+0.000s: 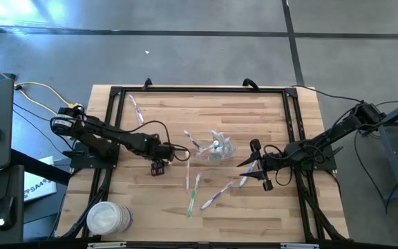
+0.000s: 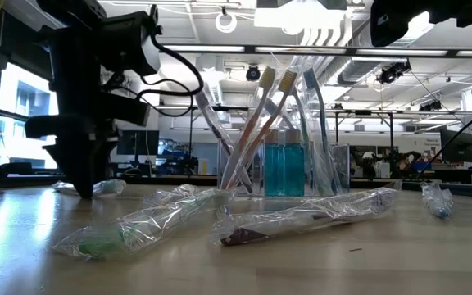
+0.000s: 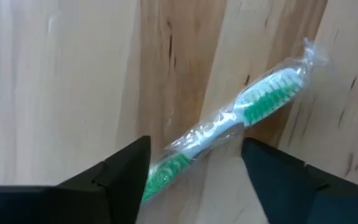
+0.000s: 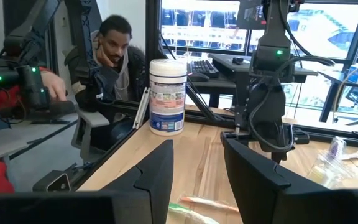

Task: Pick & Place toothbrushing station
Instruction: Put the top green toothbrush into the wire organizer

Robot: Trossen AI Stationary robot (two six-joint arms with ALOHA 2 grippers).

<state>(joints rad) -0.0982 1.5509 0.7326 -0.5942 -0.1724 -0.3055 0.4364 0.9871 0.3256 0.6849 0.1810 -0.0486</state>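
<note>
A green-and-white toothbrush [image 3: 253, 102] in clear wrap lies flat on the wooden table. My left gripper [image 3: 196, 144] stands over it, open and pointing down, with one finger on either side of its handle. In the high view this gripper [image 1: 159, 167] is left of the transparent container [image 1: 218, 147], which holds several upright toothbrushes [image 2: 256, 123]. My right gripper [image 1: 254, 166] waits to the container's right, held level above the table. It is open with nothing between its fingers [image 4: 197, 162].
Several wrapped toothbrushes lie loose on the table near the container [image 1: 193, 194], [image 1: 216, 196], [image 1: 135, 109], [image 2: 138, 225], [image 2: 310, 215]. A white wipes canister [image 1: 108, 218] stands at the near left corner. Black frame rails [image 1: 199, 90] border the table. A person [image 4: 114, 50] sits beyond it.
</note>
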